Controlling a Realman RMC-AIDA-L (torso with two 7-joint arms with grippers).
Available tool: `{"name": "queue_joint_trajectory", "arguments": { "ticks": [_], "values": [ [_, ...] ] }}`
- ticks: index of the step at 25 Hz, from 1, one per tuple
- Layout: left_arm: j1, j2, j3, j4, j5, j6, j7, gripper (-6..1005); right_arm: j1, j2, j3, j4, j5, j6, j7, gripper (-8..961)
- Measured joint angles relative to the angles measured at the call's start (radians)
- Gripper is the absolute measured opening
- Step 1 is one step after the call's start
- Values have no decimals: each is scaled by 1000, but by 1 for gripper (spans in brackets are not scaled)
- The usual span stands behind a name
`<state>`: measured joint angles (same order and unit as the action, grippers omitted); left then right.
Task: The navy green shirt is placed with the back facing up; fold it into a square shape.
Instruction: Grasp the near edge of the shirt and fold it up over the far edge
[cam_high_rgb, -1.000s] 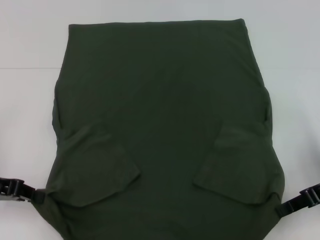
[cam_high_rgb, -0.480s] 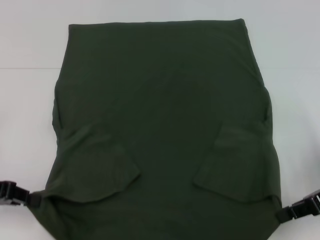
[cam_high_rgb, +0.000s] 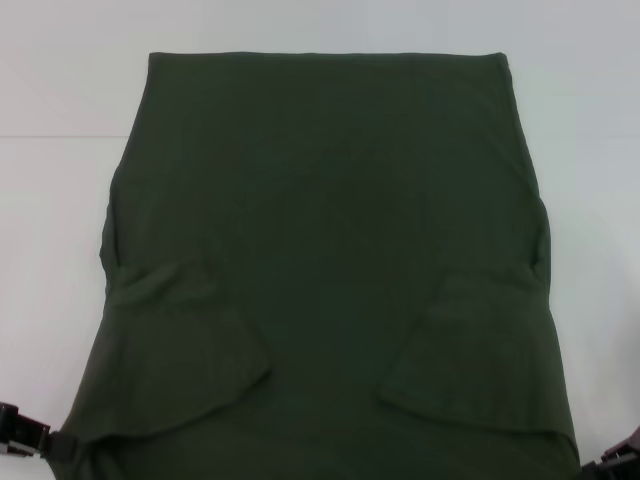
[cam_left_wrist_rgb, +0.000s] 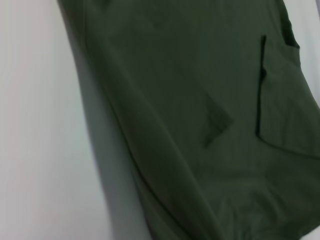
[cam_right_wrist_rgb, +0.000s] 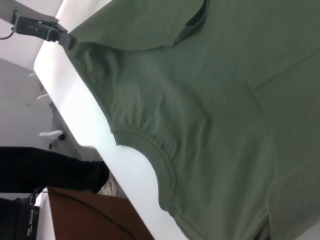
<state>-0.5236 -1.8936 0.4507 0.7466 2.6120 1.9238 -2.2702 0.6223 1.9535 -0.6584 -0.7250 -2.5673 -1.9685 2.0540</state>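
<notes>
You have both sleeves folded in on the navy green shirt (cam_high_rgb: 330, 250), left tool (cam_high_rgb: 25, 440) and right tool (cam_high_rgb: 620, 462) pinching its near corners, lengthwise folds remaining.

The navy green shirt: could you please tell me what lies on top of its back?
On the navy green shirt, both short sleeves are folded inward: one on the left, one on the right. Whatever these flaps cover is hidden.
</notes>
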Motion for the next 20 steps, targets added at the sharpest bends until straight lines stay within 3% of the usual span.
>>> {"name": "queue_joint_trajectory", "arguments": {
  "ticks": [6, 11, 20],
  "values": [
    [12, -3, 22, -2, 5, 78, 9, 26, -5, -17, -39, 52, -7, -16, -38, 60],
    [29, 12, 49, -35, 11, 120, 20, 26, -8, -39, -65, 109, -7, -20, -91, 61],
    [37, 11, 98, -88, 56, 135, 45, 27, -14, -28, -150, 132, -7, -20, -116, 62]
  ]
}}
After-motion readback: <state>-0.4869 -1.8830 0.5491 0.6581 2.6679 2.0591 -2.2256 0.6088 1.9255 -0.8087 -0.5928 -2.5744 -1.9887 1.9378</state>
